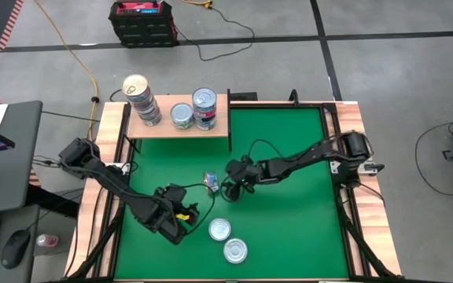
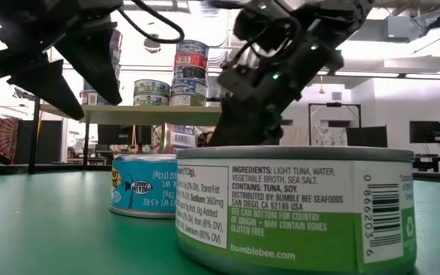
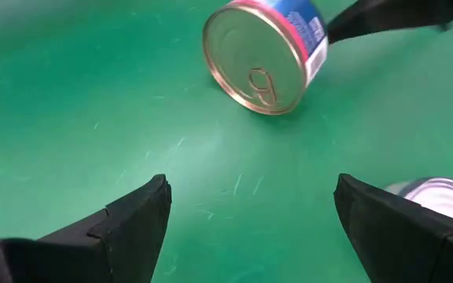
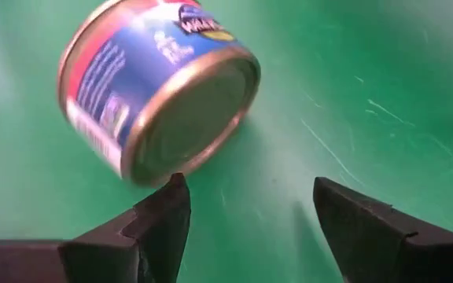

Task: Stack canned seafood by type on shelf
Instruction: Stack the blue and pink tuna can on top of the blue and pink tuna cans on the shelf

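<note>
Blue-labelled tin [image 4: 160, 94] lies tipped before the spread right tool [image 4: 250, 216]; low view partly hides it.

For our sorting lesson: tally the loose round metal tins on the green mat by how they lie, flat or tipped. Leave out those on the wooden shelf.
Round metal tins standing flat on the green mat, silver lids up: 2
Blue-labelled round tin tipped on its edge: 1
Total: 3

left end effector [image 1: 185, 214]: agape, raised | right end effector [image 1: 228, 189]: agape, probably hovering
</note>
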Tool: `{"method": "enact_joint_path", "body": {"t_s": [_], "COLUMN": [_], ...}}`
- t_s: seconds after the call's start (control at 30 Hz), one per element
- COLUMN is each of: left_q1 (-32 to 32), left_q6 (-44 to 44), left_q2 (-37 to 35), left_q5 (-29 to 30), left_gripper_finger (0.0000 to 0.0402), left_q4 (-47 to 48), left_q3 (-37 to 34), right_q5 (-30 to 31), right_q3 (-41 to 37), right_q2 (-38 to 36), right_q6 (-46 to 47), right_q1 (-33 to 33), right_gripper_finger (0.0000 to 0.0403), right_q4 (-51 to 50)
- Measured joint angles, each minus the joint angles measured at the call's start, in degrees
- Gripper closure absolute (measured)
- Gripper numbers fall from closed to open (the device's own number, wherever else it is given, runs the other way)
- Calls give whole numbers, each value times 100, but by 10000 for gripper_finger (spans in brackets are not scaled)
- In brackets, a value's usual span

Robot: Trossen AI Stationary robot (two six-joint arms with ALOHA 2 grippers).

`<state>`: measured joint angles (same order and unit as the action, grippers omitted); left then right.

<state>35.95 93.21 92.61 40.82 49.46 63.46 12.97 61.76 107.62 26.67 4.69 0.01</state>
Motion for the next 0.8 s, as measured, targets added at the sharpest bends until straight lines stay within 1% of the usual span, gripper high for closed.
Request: {"method": "enact_joint_path", "body": {"t_s": [0.07, 0.1, 0.23, 0.37, 0.47, 0.57, 0.7, 0.8], "left_q1": [14, 15, 24, 49, 72, 69, -46, -167], "left_q6": [-118, -159, -241, -205, -173, -577, -992, -1420], "left_q2": [-51, -75, -140, -211, -280, -279, -279, -266], "left_q5": [-7, -10, -9, -51, 58, 77, 44, 45], "left_gripper_finger": [62, 62, 62, 62, 62, 62, 57, 49], "left_q4": [1, 4, 108, 380, 632, 674, 471, 42], "left_q3": [0, 0, 0, 2, 0, 2, 2, 0], "right_q5": [210, 208, -168, -240, -233, -97, -63, -82], "right_q3": [232, 376, 1141, 1707, 1832, 1823, 1822, 1822], "right_q2": [241, 368, 833, 987, 928, 767, 590, 455], "right_q6": [174, 214, 69, 75, 77, 94, 25, -15], "right_q1": [63, 85, 188, 301, 360, 358, 301, 215], "right_gripper_finger": [113, 113, 113, 113, 113, 113, 113, 113], "right_q4": [-69, -55, -107, -693, -909, -1241, -1663, -1891]}}
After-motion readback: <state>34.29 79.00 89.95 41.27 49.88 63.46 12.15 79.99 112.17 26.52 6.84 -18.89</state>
